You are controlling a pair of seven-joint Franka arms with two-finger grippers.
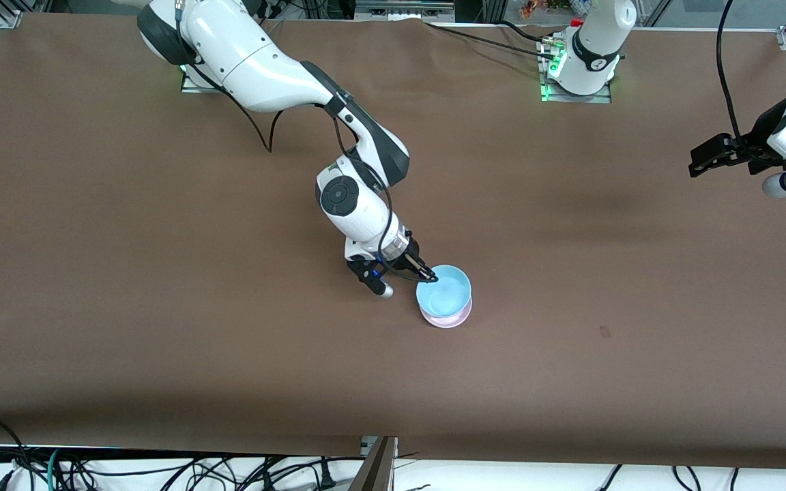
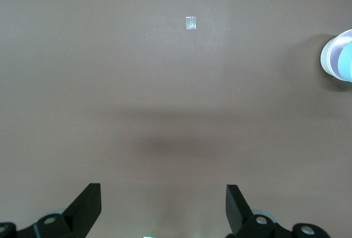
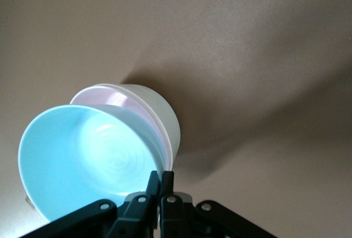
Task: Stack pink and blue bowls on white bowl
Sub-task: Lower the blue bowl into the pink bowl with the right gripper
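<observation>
The light blue bowl [image 1: 444, 292] [image 3: 88, 155] rests tilted in the pale pink bowl [image 1: 447, 319] [image 3: 118, 98]. In the right wrist view the pink bowl's outside looks white. My right gripper [image 1: 428, 276] [image 3: 161, 178] is shut on the blue bowl's rim, on the side toward the right arm's end. The left gripper [image 1: 696, 164] [image 2: 163, 205] waits open with nothing between its fingers, over bare table at the left arm's end. The left wrist view catches the bowl stack [image 2: 333, 56] at its edge.
A small tape mark [image 1: 604, 331] [image 2: 191, 23] lies on the brown table cover [image 1: 161, 307], toward the left arm's end from the bowls. Both arm bases stand along the table edge farthest from the camera. Cables hang below the near edge.
</observation>
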